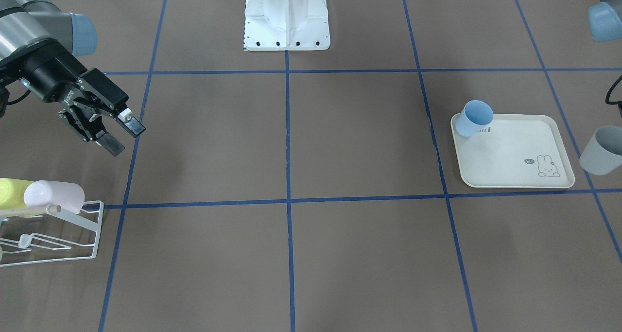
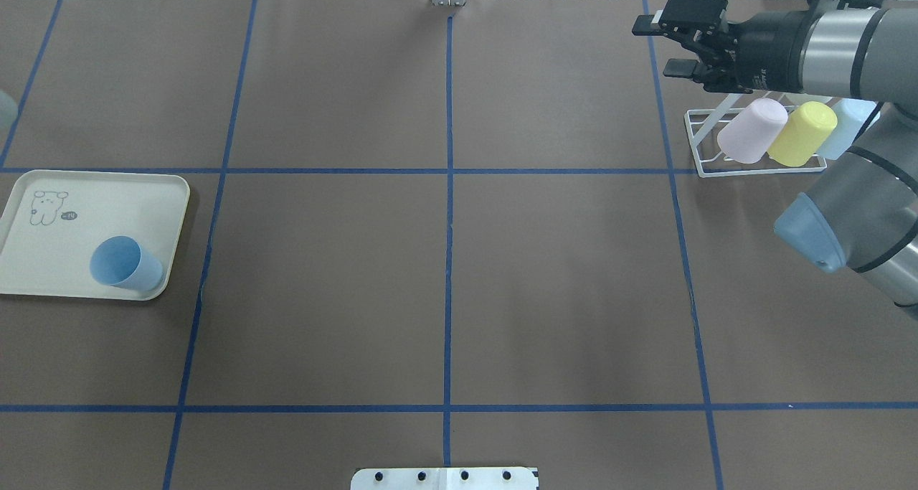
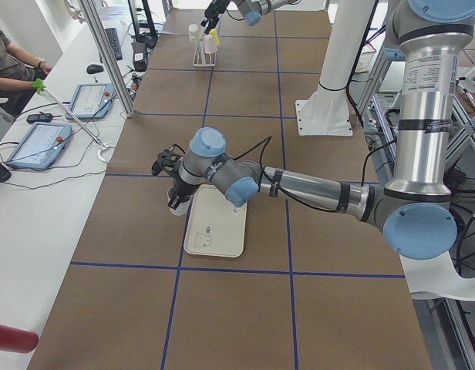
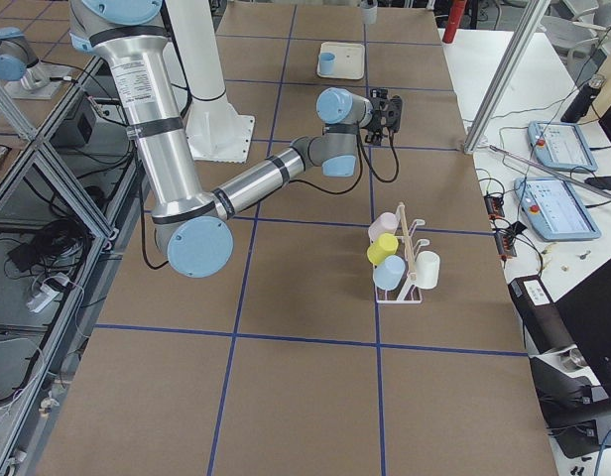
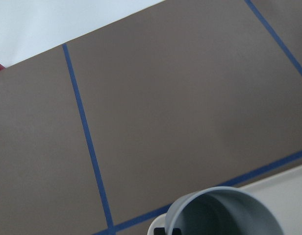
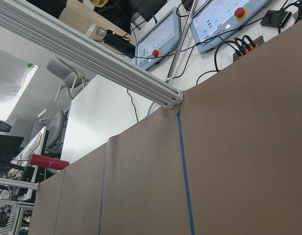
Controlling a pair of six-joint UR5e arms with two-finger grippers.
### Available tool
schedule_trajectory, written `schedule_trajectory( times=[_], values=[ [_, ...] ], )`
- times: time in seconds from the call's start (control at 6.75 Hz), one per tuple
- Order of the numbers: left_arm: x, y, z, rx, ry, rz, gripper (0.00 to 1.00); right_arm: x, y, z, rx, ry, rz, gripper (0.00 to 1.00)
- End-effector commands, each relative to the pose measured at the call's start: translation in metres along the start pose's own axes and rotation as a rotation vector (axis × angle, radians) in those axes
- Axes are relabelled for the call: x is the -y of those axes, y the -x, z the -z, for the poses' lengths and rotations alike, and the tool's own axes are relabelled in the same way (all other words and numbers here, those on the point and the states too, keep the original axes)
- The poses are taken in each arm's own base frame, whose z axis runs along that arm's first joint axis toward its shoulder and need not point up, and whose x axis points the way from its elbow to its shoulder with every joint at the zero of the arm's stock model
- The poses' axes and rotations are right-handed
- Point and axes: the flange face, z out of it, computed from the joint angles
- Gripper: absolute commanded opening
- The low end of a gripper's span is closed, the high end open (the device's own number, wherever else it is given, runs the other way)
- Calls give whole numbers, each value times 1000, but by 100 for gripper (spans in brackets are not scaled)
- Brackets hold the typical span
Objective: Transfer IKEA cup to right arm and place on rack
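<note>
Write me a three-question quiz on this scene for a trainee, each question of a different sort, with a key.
1. True or false: the right gripper is open and holds nothing.
2. Where does the blue cup stand? A on the bare table; B on the tray, near a corner; C between the right gripper's fingers.
3. On the rack, what colour is the cup beside the yellow cup, at the end nearer the table's middle?
Key: 1 true; 2 B; 3 pink, the pink cup.
</note>
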Motion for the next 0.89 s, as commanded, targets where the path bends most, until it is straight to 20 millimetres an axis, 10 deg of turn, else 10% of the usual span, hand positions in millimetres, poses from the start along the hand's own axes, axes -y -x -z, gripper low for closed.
schedule_trajectory(
  times=[0.0,0.74],
  values=[
    [63,-53,28,-70,-106,273,0,1,15,-5,23,2,-15,100],
    [121,-240,7,-273,-204,807,0,-19,39,-31,70,-52,-97,100]
  ],
)
